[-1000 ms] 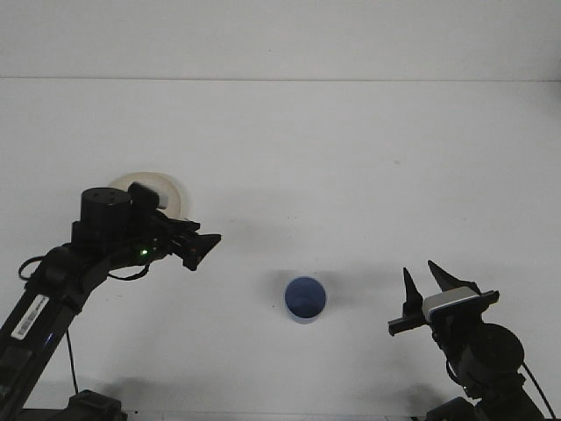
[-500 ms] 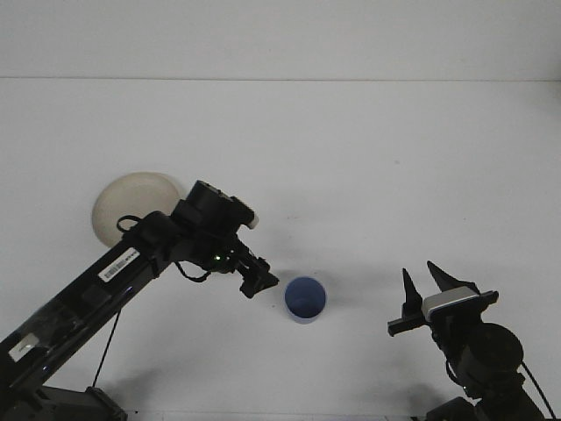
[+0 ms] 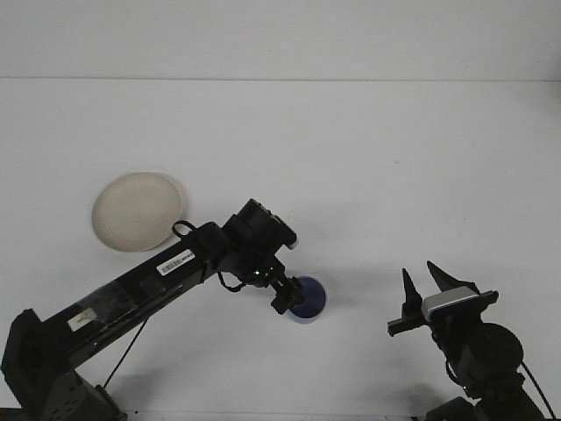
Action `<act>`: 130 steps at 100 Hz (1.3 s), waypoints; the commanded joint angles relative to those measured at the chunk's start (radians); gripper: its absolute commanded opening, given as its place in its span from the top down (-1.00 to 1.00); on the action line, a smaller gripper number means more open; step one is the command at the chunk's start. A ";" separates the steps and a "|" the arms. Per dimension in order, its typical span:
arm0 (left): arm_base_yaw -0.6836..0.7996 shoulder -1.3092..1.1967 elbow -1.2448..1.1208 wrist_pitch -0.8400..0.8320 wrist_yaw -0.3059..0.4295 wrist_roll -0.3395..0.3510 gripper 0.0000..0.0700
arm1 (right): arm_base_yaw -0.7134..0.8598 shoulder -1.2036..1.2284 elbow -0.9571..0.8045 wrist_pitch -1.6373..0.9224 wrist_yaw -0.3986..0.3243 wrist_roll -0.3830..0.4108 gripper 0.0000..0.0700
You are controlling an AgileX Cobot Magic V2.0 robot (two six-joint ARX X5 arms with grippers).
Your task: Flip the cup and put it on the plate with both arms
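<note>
A blue cup (image 3: 311, 300) stands on the white table with its mouth up, low in the middle of the front view. My left gripper (image 3: 287, 298) reaches in from the left and sits over the cup's left rim, hiding part of it. Whether it touches the cup I cannot tell. A cream plate (image 3: 138, 210) lies bare at the left, well behind the left arm. My right gripper (image 3: 424, 282) stands open at the lower right, its two dark fingers pointing up, well apart from the cup.
The long black left arm (image 3: 149, 285) stretches diagonally across the lower left of the table. The table's far edge (image 3: 280, 80) meets a white wall.
My left arm has swung right and forward, from over the plate to the cup's left rim, uncovering the plate. The cup and the right arm have not moved.
</note>
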 commanded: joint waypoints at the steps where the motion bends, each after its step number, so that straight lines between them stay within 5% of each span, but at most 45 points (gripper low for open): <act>1: -0.019 0.040 0.019 0.010 -0.023 -0.004 -0.32 | 0.004 0.005 0.005 0.008 0.003 0.010 0.13; 21: -0.048 0.089 0.019 0.041 -0.037 -0.005 -0.24 | 0.004 0.005 0.005 0.008 0.003 0.010 0.13; 32: -0.059 0.093 0.019 0.054 -0.082 -0.004 0.67 | 0.004 0.005 0.005 0.008 0.003 0.010 0.13; 38: -0.065 0.093 0.019 0.056 -0.098 0.002 1.00 | 0.004 0.005 0.005 0.008 0.003 0.010 0.13; 90: 0.004 -0.022 0.113 -0.022 -0.164 0.005 0.96 | 0.004 0.005 0.005 -0.003 0.003 0.010 0.13; 130: 0.415 -0.234 0.333 -0.277 -0.332 0.062 0.96 | 0.004 0.005 0.005 -0.008 0.003 0.010 0.13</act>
